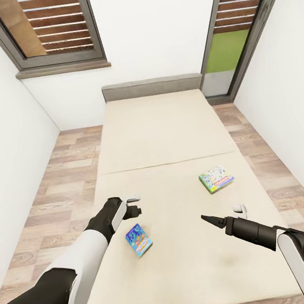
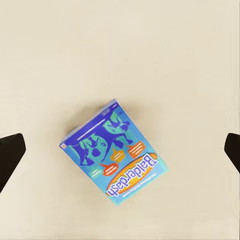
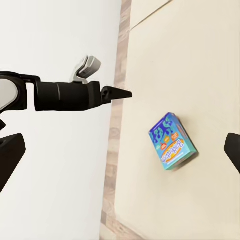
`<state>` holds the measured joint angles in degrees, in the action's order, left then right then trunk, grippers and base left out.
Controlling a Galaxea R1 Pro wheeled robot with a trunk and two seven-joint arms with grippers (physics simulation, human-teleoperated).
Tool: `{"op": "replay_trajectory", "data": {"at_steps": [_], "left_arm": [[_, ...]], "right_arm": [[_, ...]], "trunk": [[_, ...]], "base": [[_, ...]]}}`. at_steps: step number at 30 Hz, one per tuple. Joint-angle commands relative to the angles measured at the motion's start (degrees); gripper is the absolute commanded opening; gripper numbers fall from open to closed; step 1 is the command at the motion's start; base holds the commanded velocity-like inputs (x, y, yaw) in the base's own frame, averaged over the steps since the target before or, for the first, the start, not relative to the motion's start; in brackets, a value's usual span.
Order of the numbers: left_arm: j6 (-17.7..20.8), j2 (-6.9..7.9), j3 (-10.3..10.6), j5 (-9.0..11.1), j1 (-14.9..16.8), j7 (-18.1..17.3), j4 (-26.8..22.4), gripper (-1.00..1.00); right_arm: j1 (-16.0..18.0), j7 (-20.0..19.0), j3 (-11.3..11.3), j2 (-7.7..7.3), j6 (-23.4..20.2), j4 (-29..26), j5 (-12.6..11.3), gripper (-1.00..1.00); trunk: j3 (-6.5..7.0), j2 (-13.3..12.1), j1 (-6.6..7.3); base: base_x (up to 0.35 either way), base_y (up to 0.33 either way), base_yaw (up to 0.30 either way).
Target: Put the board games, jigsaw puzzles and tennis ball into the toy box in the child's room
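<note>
While both arms reach out over the low beige bed with its short grey headboard, 2 of the flat printed board games lie on the mattress, well apart from each other. The small blue box lettered "Balderdash" rests flat on the half of the bed away from the headboard, just beside the left gripper; in the left wrist view the same blue box lies on bare mattress between the 2 dark fingertips, which stand wide apart and touch nothing. The green-white-red box lies nearer the headboard than the blue one, close to the seam that crosses the mattress. The right gripper hangs over the bed about level with the blue box, near the green-white-red box but apart from it; its jaws are spread, as the right wrist view shows dark fingertips at opposite edges with the blue box between them in the distance. That view also takes in the left arm and a strip of wood-plank floor beside the bed.
</note>
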<state>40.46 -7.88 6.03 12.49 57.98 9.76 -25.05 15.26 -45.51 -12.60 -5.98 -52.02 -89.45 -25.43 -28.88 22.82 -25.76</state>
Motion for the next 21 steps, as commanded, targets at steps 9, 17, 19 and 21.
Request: {"op": "replay_trajectory", "data": {"at_steps": [9,17,19,21], "left_arm": [[0.43,0.2,0.37,0.68,0.03,0.42,-0.38,1.0],[-3.63,0.17,0.38,0.56,0.03,0.65,-0.52,1.0],[-5.0,0.16,0.4,0.44,0.03,0.76,-0.51,1.0],[-5.6,0.16,0.44,0.37,0.03,0.83,-0.48,1.0]], "right_arm": [[0.04,-0.19,-0.11,-0.04,-0.27,-0.02,0.02,1.0],[0.04,-0.19,-0.22,-0.08,-0.27,-0.02,0.03,1.0],[0.04,-0.19,-0.23,-0.09,-0.27,-0.02,0.03,1.0],[0.04,-0.18,-0.23,-0.09,-0.25,-0.02,0.03,1.0]], "trunk": [[-0.92,0.1,-0.03],[-1.67,0.1,-0.03],[-1.86,0.1,-0.03],[-2.05,0.1,-0.03]], "base": [[0.0,0.0,0.0],[0.0,0.0,0.0],[0.0,0.0,0.0],[0.0,0.0,0.0]]}}
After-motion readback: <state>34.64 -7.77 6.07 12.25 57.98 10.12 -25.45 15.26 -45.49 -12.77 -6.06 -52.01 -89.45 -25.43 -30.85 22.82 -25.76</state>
